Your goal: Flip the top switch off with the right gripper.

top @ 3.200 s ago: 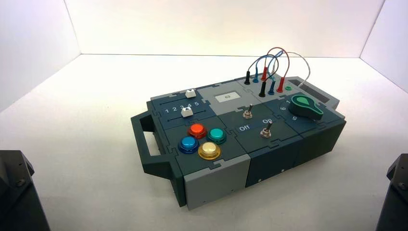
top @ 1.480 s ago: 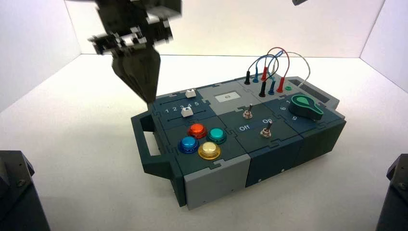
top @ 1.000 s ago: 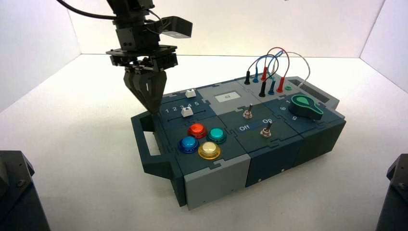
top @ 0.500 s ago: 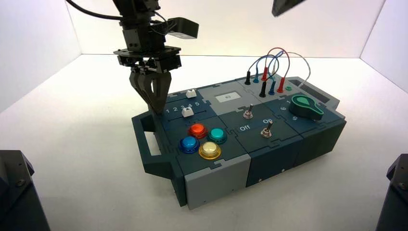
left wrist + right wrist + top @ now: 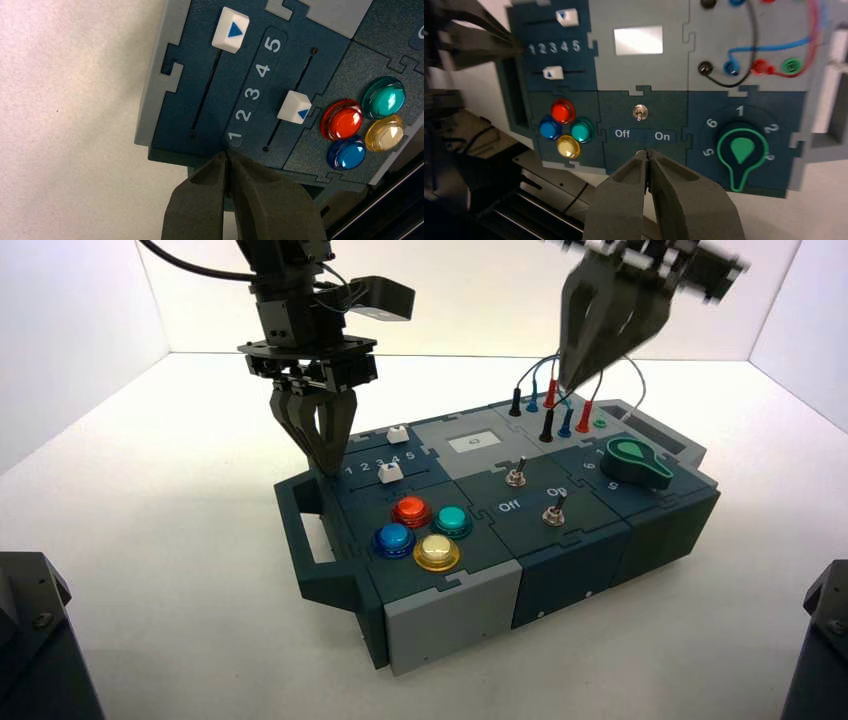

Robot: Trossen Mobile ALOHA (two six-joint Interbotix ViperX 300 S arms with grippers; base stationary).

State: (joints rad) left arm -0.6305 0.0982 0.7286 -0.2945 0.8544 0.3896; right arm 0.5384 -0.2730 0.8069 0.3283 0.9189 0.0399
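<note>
The top switch (image 5: 516, 476) (image 5: 640, 112) is a small silver toggle on the dark panel, between the white display window (image 5: 472, 442) and the "Off / On" print. My right gripper (image 5: 563, 384) (image 5: 648, 152) is shut and holds nothing. It hangs above the toggle panel, well apart from the switch. My left gripper (image 5: 325, 470) (image 5: 227, 152) is also shut, with its tips at the box's left end beside the "1" of the slider scale.
The second toggle (image 5: 551, 512) stands nearer the front edge. Red, teal, blue and yellow buttons (image 5: 411, 510) sit front left, two white sliders (image 5: 390, 472) behind them. A green knob (image 5: 636, 462) and looped wires (image 5: 570, 370) are at the right.
The right gripper has swung down into view from the top right, to above the toggle panel. The left gripper, which came down earlier, has stayed at the box's left end.
</note>
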